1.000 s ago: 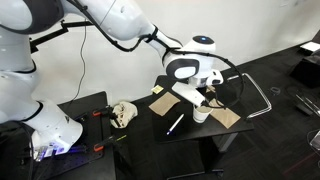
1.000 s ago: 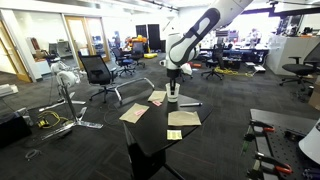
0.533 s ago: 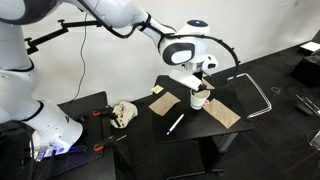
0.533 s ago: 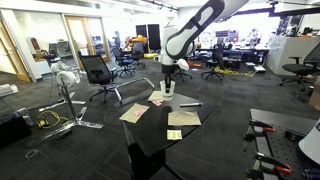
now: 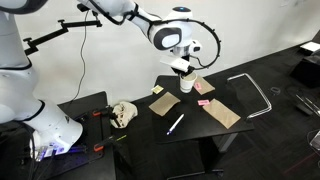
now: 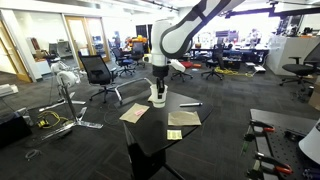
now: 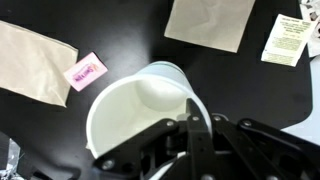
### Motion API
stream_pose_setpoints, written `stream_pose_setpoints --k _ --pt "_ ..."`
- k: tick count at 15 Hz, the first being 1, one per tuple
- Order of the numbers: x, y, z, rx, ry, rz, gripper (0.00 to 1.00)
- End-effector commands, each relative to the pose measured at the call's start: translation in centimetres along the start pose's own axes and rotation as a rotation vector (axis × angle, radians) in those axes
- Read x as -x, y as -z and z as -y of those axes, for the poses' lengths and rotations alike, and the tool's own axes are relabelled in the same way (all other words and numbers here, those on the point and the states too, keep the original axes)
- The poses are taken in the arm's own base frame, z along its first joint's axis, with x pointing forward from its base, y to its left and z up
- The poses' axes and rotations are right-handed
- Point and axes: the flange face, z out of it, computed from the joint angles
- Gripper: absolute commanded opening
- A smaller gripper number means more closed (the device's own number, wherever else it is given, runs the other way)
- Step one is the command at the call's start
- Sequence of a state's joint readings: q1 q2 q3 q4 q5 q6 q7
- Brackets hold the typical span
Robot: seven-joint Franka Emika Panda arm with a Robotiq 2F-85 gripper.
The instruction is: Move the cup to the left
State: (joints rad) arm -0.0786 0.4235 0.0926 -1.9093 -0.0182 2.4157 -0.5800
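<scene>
The pincer (image 5: 187, 78) pinches the cup (image 7: 140, 100) by its rim. The cup sits upright directly beneath it, beside the pink packet (image 7: 85, 70), on or just above the tabletop (image 7: 130, 30).

The end effector (image 5: 186, 76) has carried the cup (image 5: 187, 85) leftward across the table (image 5: 200, 128).
</scene>
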Motion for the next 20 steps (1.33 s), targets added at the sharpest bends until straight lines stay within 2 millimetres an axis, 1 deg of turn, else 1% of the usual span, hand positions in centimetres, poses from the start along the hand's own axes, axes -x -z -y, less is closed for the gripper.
stream_pose_setpoints --k 1,3,7,11,15,16,17,20 --pt "-1.6 -0.2 3.5 -0.014 0.034 0.01 0.0" --pt "-2.8 -1.0 5.0 -0.021 0.054 0.001 0.0" --pt "-4.2 -3.0 7.5 -0.053 0.08 -0.012 0.0" --pt "-5.3 -4.8 8.6 -0.061 0.106 -0.042 0.0" --pt "-5.7 -5.9 9.4 -0.059 0.114 -0.055 0.0" --pt "-5.7 -5.9 9.7 -0.048 0.114 -0.05 0.26" --pt "-5.8 -5.6 9.9 -0.036 0.118 -0.052 0.28" --pt "-5.9 -5.0 10.7 -0.016 0.123 -0.05 0.48"
